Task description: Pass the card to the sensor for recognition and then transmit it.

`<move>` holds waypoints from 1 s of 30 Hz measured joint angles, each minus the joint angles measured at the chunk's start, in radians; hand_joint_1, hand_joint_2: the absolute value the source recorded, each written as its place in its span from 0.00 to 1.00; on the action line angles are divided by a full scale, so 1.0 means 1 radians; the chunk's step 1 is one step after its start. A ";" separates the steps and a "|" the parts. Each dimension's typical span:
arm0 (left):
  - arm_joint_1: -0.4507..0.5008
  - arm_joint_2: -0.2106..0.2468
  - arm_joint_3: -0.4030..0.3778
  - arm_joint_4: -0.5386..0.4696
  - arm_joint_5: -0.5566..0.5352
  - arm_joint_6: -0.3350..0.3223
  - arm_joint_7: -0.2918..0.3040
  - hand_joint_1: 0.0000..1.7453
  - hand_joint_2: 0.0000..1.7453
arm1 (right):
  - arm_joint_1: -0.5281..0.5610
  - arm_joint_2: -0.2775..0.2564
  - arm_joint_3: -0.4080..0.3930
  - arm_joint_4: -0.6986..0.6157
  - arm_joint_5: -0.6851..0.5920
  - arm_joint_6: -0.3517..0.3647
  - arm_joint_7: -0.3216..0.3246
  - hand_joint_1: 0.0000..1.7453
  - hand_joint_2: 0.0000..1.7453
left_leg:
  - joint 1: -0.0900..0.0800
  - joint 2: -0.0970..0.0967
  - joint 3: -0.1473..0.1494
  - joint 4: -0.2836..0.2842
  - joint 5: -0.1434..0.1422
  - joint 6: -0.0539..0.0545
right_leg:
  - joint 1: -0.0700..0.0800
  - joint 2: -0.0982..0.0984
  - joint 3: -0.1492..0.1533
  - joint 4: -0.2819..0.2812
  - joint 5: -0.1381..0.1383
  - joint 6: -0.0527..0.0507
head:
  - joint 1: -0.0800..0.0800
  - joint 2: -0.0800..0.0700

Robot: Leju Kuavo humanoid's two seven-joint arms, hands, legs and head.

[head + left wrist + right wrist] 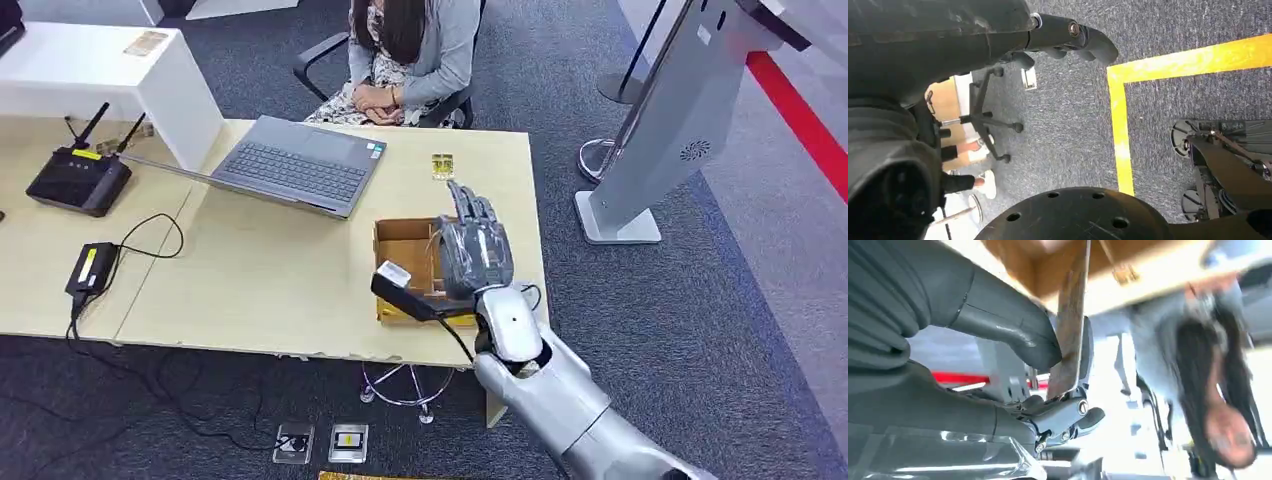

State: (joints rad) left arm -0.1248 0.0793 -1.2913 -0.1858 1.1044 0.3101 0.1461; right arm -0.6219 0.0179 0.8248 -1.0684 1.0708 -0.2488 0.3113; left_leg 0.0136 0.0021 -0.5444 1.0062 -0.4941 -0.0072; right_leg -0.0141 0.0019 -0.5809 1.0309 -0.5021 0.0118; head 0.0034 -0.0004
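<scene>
The right hand (pixel 474 252) hangs above the cardboard box (pixel 405 243) near the desk's (pixel 260 290) front right corner, and the right wrist view shows why: a card (pixel 1071 325) is pinched edge-on between thumb (pixel 1013 330) and fingers (pixel 1068 415), likely just lifted and ready to carry to a reader. One small yellow sensor (pixel 442 165) sits by the desk's far edge, beyond the box. One laptop (pixel 296 163) faces the seated person (pixel 405 60), presumably waiting to receive the card. One black camera juts from the right wrist over the box's near side. The left hand (pixel 1063 35) dangles over carpet, fingers loosely curled, holding nothing.
</scene>
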 joint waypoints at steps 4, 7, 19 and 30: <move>0.000 0.000 -0.015 0.000 -0.016 -0.008 0.000 0.00 0.00 | -0.066 -0.001 -0.008 -0.097 0.027 0.037 0.009 1.00 1.00 | 0.000 0.000 0.000 0.000 0.000 0.000 | 0.000 0.000 0.000 0.000 0.000 0.000 | 0.000 0.000; -0.004 0.000 -0.034 0.000 -0.031 -0.018 0.000 0.00 0.00 | -0.105 0.019 -0.005 -0.112 0.028 0.020 0.011 1.00 1.00 | 0.000 0.000 -0.001 0.000 0.000 0.000 | 0.000 0.000 0.000 0.000 0.000 0.000 | 0.000 0.000; -0.010 0.000 -0.056 0.000 -0.031 -0.014 0.000 0.00 0.00 | -0.213 0.124 0.012 0.110 -0.020 -0.030 -0.047 1.00 1.00 | 0.000 0.000 -0.001 0.000 0.000 0.000 | 0.000 -0.001 0.000 0.000 0.000 0.000 | 0.000 0.000; -0.010 0.000 -0.057 0.000 -0.018 -0.008 0.003 0.00 0.00 | -0.234 0.182 0.024 0.280 -0.029 -0.053 -0.068 1.00 1.00 | 0.000 0.000 -0.001 0.000 0.000 0.000 | 0.000 -0.001 0.000 0.000 0.000 0.000 | 0.000 0.000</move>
State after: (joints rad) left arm -0.1347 0.0793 -1.3485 -0.1858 1.0864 0.3017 0.1488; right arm -0.8563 0.1999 0.8492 -0.7888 1.0422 -0.3014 0.2434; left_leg 0.0137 0.0017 -0.5454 1.0061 -0.4941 -0.0073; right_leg -0.0140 0.0014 -0.5809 1.0311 -0.5023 0.0117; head 0.0038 -0.0004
